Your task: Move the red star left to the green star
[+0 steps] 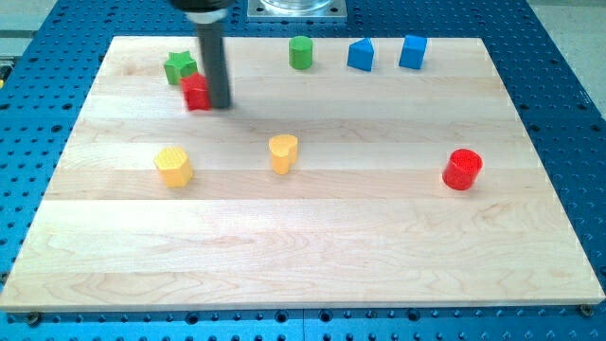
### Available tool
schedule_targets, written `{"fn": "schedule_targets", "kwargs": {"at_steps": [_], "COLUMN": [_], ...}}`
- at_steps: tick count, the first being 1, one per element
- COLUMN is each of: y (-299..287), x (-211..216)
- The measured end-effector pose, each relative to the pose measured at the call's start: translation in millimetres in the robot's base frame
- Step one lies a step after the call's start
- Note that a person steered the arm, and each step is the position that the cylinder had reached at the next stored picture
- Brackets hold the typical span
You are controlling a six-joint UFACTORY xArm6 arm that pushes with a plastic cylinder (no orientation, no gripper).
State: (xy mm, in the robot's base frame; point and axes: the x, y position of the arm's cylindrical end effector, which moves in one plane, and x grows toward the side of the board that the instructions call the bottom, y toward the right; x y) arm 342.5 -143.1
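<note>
The red star [195, 93] lies near the view's top left on the wooden board, touching or almost touching the green star [179, 67], which sits just up and to its left. My tip [220, 103] is down on the board right against the red star's right side. The rod rises from there to the view's top edge and hides part of the red star's right side.
A green cylinder [301, 53] and two blue blocks [360, 55] [412, 51] stand along the top edge. A yellow block [174, 166] and a yellow heart-like block [283, 152] lie mid-board. A red cylinder [462, 170] is at the right. The wooden board [312, 256] rests on a blue perforated table.
</note>
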Motion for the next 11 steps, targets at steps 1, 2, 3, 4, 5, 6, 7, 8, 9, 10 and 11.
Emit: {"fn": "schedule_targets", "kwargs": {"at_steps": [1,2,3,4,5,6,7,8,9,10,11], "y": [-37,-17,-54,-24,-1,-35,-88,-88,-100,-99,-42], "x": [37,48,48,63,26,10,-2,-48,-56,-51,-53]}}
